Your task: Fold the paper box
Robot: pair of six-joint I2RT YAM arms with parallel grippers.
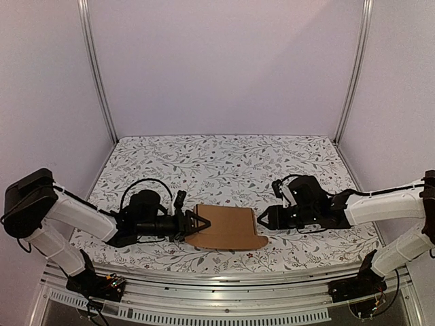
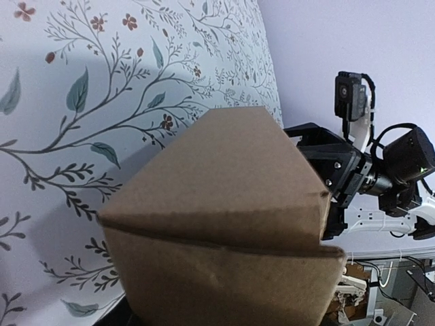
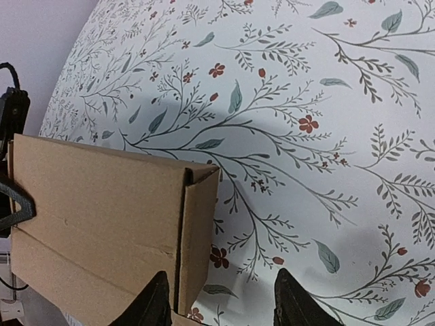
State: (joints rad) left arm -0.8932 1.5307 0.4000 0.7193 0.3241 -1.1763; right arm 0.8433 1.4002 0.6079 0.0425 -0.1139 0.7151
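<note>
Pinching the paper box by its left edge with the left claw; holding the right claw spread at the right end wall, probably needing a square, gentle squeeze.

- Top external: high above near edge, looking down and forward over whole tabletop.
- Left wrist: very close, facing across paper box toward right arm.
- Right wrist: close, low, facing back; same box shared.
</note>
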